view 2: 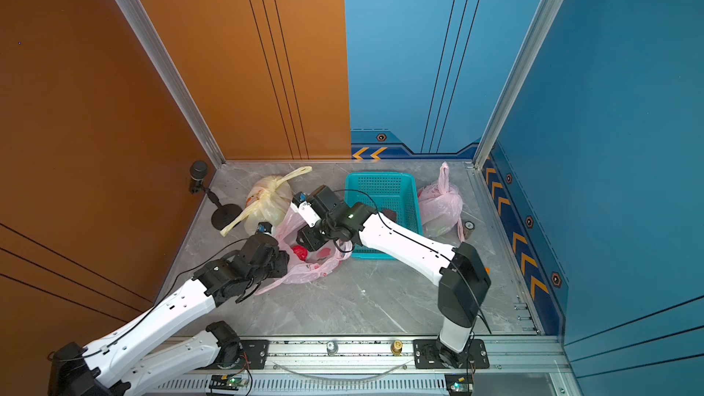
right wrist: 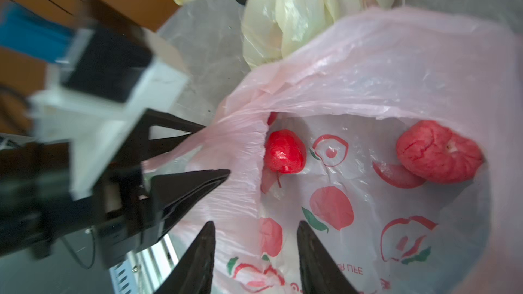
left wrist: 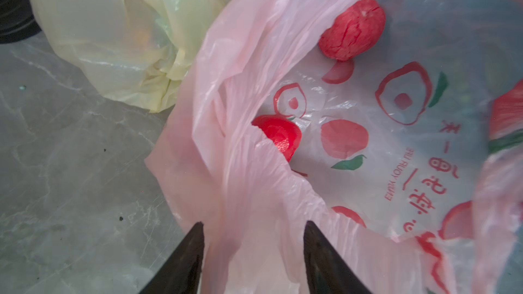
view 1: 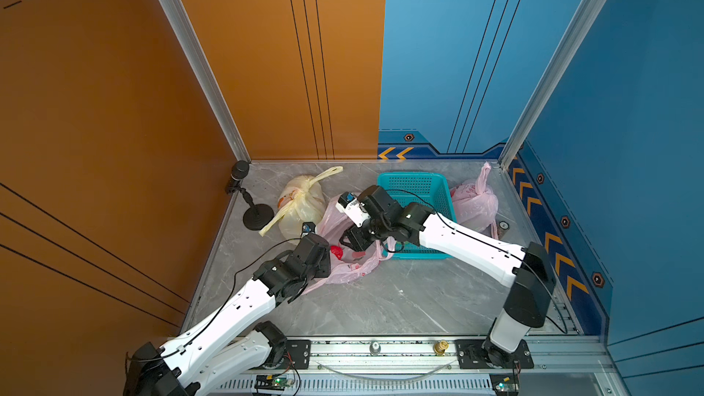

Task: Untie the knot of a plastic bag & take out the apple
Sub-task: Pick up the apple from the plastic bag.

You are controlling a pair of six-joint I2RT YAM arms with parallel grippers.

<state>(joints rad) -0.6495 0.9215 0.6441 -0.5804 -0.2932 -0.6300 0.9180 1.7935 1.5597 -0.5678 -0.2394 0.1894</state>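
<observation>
Knot undone: pink bag [view 1: 350,269] open, 9 o'clock of basket [view 1: 411,174]. Apple [right wrist: 438,151], likely wrinkled one, inside. Left gripper [left wrist: 254,222] parted astride rim; right gripper [right wrist: 256,222] parted, empty: descend vertically, avoid film.

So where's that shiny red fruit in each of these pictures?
In a top view: the shiny red fruit lies inside the open pink bag, near its rim.
In a top view: same spot, in the pink bag's mouth.
Left wrist view: near the middle, half behind a fold of the bag.
Right wrist view: near the middle, apart from a wrinkled red fruit.
Shared landmark: the yellow bag, next to the pink bag in all four.
</observation>
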